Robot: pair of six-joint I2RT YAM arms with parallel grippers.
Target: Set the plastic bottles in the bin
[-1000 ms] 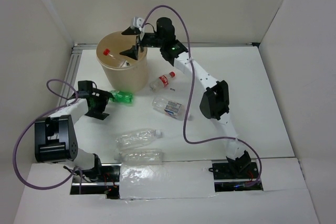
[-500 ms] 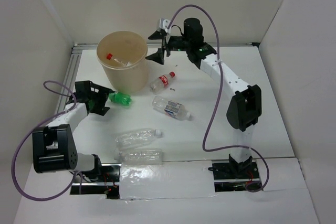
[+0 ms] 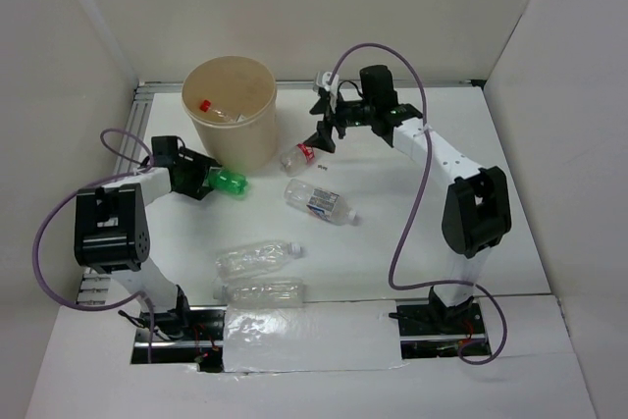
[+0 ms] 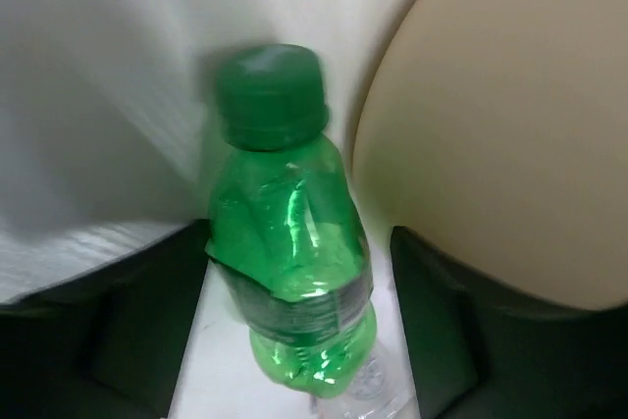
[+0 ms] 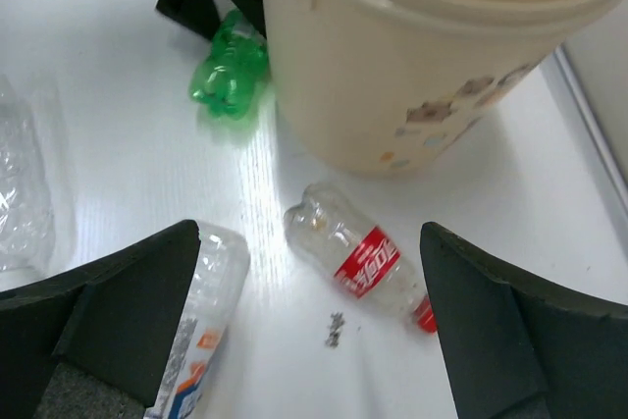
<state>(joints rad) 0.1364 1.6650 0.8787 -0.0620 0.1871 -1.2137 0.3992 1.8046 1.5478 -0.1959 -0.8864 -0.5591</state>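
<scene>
The left gripper (image 3: 199, 180) is seen with its jaws parted on either side of the green bottle (image 4: 289, 242), which lies between them. Contact seems not to be made, though the view is blurred. The bin (image 4: 510, 125) stands close beside one finger. The right gripper (image 5: 309, 235) is spread wide above the red-labelled bottle (image 5: 358, 262), which lies on the table between its fingers, beside the bin.

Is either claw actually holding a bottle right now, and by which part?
Neither yet. The left gripper straddles the green bottle around its middle, unclamped; the right gripper is open, empty.
</scene>
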